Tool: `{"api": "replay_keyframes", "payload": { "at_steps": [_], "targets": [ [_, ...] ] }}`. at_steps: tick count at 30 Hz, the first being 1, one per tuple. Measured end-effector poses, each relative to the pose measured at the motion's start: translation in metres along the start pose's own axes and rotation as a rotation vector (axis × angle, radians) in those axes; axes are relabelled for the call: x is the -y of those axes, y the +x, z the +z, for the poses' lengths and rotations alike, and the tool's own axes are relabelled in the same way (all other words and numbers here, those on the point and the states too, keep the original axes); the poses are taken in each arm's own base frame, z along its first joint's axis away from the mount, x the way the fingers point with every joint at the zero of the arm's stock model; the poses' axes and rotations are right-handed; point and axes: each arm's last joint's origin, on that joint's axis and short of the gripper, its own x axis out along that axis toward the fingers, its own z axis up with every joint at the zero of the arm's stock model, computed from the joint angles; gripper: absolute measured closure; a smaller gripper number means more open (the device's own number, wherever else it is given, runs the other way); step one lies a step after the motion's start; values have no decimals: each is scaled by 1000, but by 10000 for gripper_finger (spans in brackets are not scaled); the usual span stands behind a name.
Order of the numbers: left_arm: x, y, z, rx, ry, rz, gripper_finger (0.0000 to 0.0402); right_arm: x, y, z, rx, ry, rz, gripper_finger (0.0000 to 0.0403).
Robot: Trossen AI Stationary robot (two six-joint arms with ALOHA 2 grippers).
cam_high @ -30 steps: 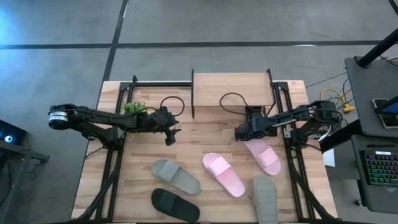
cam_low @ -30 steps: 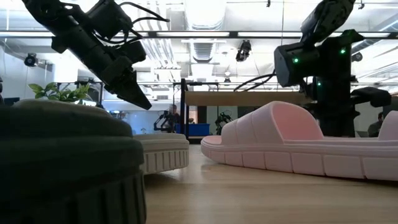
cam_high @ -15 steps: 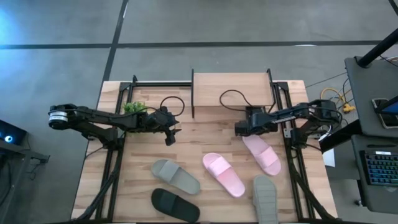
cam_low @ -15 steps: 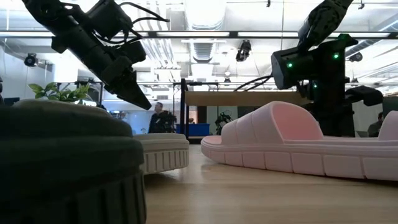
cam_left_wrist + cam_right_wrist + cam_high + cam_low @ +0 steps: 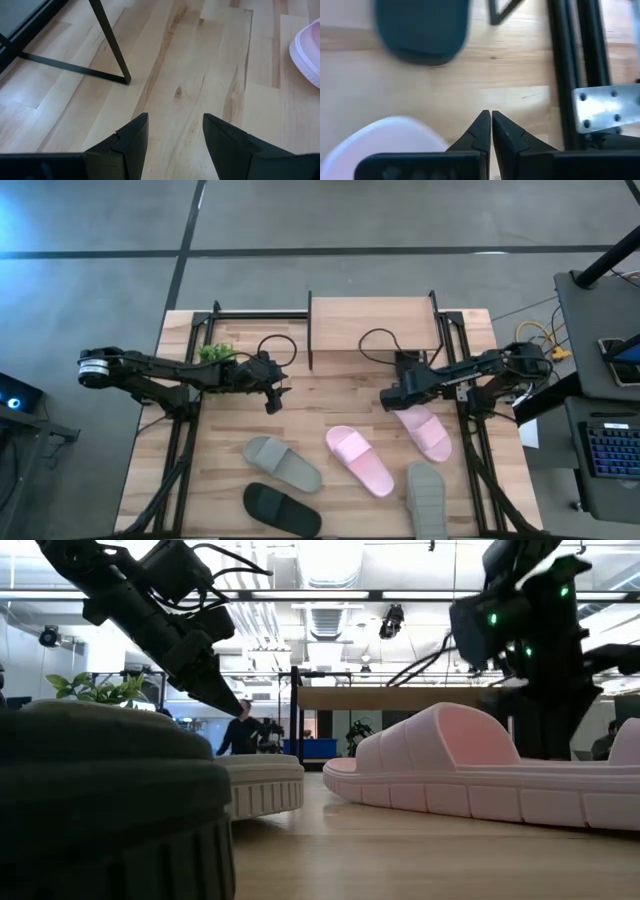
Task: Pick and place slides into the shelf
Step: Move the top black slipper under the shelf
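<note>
Near the shelf (image 5: 372, 323), the right gripper (image 5: 389, 398) hovered clenched and empty, the left gripper (image 5: 274, 402) spread.

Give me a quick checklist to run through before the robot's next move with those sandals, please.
1. Right gripper empty and shut: ok, fingers together, nothing held.
2. Right gripper over a slide: ok, it hangs at the upper end of a pink slide.
3. Right gripper opened for a grasp: not ok.
4. Left gripper open and empty: ok, only bare table between its fingers.
5. Shelf top free: ok; a black slide lies by its legs.
6. Slides left to place: not ok; five lie on the table in the high view.
</note>
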Motion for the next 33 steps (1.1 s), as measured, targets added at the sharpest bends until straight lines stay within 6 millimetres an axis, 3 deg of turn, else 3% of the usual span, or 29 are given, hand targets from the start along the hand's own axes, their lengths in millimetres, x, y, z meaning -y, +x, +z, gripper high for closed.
{"api": "replay_keyframes", "payload": {
  "at_steps": [5, 15, 22, 27, 33],
  "targets": [
    [1, 0, 0, -6, -10, -24, 228, -1, -26, 0, 41, -2, 133, 394],
    [4, -1, 0, -40, -205, -125, 228, -1, -78, 11, 51, -65, 490, 394],
    [3, -2, -1, -77, -195, -122, 228, -7, -118, 10, 118, -96, 686, 394],
    [1, -12, -3, -143, -195, -108, 228, -20, -140, 11, 167, -114, 781, 394],
    [-1, -26, 1, -91, -202, -118, 228, -30, -161, 16, 215, -171, 817, 394]
  ]
}}
